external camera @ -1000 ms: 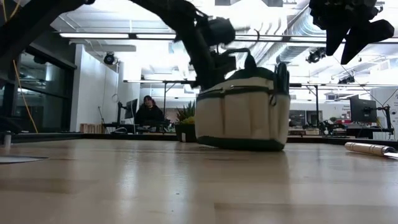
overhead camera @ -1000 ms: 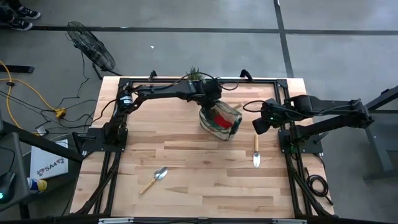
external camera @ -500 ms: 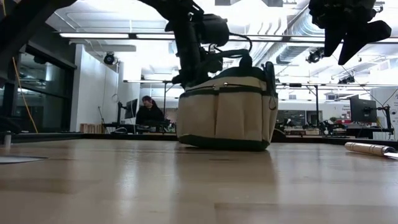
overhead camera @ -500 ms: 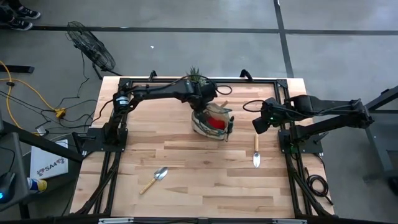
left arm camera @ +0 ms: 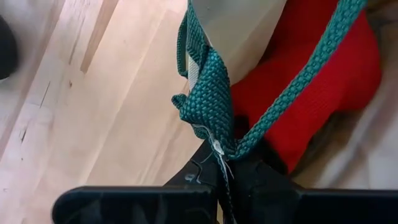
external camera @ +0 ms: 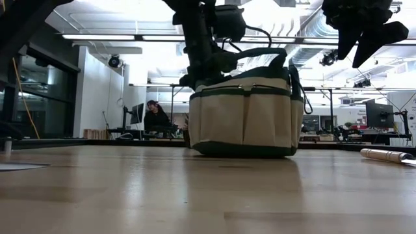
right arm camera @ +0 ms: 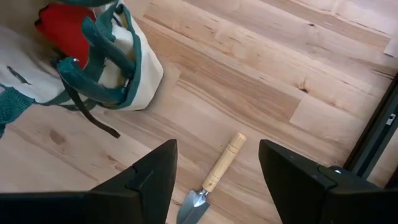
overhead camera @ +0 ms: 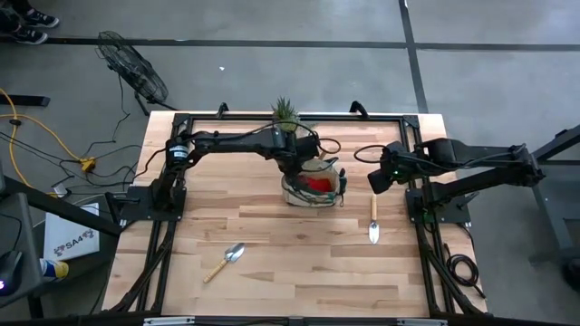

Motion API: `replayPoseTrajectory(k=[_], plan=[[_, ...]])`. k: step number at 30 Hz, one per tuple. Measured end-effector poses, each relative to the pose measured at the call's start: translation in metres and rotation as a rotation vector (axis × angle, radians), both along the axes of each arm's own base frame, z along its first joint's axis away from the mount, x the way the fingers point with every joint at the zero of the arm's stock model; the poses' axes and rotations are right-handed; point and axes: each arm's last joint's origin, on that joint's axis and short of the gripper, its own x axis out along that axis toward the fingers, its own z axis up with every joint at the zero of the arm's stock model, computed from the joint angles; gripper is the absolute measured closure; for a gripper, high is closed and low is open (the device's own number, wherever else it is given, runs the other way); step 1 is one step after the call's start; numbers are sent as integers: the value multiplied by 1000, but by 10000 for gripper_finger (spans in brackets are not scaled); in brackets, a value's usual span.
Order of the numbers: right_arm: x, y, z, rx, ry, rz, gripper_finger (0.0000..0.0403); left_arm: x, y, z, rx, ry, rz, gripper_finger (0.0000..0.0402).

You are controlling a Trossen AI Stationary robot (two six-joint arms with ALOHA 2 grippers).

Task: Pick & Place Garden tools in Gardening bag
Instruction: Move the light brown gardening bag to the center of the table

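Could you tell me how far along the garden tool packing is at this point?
Done: a red glove lies inside the gardening bag. In hand: the left gripper is shut on the bag's green handle. Left: two trowels on the table; the right gripper hovers open.

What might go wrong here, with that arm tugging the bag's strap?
The left hand is shut on the green handle of the gardening bag; pulling may tip it and spill the red glove. The potted plant stands close behind. Two trowels lie outside.
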Motion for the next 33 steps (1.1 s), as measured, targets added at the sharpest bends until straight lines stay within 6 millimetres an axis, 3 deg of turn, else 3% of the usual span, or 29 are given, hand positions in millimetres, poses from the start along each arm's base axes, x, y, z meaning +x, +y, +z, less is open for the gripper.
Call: replayPoseTrajectory(k=[6,18,29,33], plan=[[0,-1,0,-21,1,-7,183,-1,0,1,-11,-1,34,398],[0,-1,0,-21,0,-7,183,-5,-8,26,-63,-34,55,393],[0,-1,0,-25,2,-2,183,-4,-18,26,-78,-26,49,390],[0,-1,0,-25,2,-2,183,-4,-18,26,-78,-25,45,361]])
